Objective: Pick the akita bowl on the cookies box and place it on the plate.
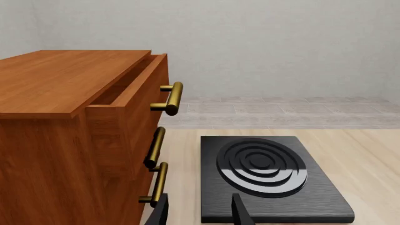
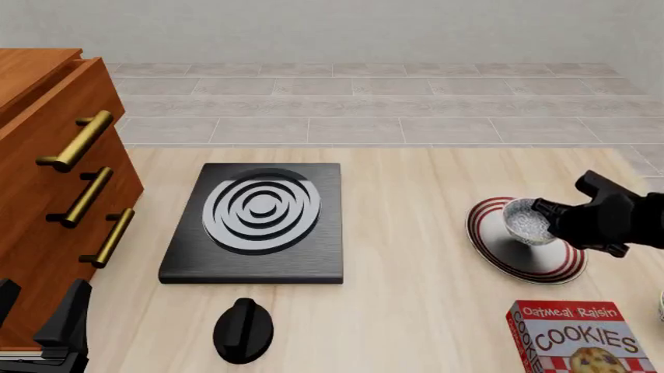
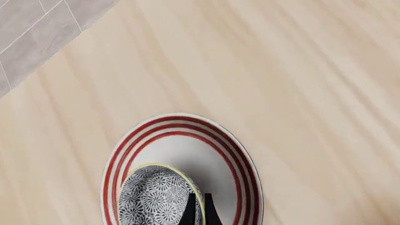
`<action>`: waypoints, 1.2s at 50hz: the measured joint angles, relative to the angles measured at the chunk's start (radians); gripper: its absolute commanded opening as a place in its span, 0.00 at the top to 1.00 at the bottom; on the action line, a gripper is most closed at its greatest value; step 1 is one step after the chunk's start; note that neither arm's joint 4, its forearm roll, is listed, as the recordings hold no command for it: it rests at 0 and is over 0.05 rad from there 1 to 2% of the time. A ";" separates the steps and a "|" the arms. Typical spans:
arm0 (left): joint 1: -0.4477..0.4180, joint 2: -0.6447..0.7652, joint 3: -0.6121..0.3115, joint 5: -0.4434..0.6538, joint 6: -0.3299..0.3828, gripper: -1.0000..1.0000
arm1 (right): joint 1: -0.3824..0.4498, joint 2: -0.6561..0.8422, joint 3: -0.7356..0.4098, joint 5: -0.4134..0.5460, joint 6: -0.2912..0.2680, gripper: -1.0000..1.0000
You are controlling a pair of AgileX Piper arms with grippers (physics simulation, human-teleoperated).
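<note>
gripping akita bowl (image 2: 530, 220) rim, right gripper (image 3: 199, 208) over plate (image 2: 486, 241), left gripper (image 1: 198, 211) open, cookies box (image 2: 581, 339) cropped

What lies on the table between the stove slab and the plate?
Nothing: in the front view, only bare wooden table lies between the stove slab and the plate.

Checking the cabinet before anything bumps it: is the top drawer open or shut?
Open. In the left wrist view the top drawer stands out from the cabinet, with a dark gap behind its front.
</note>
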 measured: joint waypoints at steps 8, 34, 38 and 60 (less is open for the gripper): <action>0.000 0.000 0.000 0.000 0.000 0.00 | -0.004 0.002 0.004 -0.002 -0.006 1.00; 0.000 0.000 0.000 0.000 0.000 0.00 | -0.008 0.024 0.012 -0.020 -0.014 1.00; 0.000 0.000 0.000 0.000 0.000 0.00 | -0.008 0.029 0.013 -0.025 -0.012 1.00; 0.000 0.000 0.000 0.000 0.000 0.00 | -0.013 0.040 0.021 -0.049 -0.002 1.00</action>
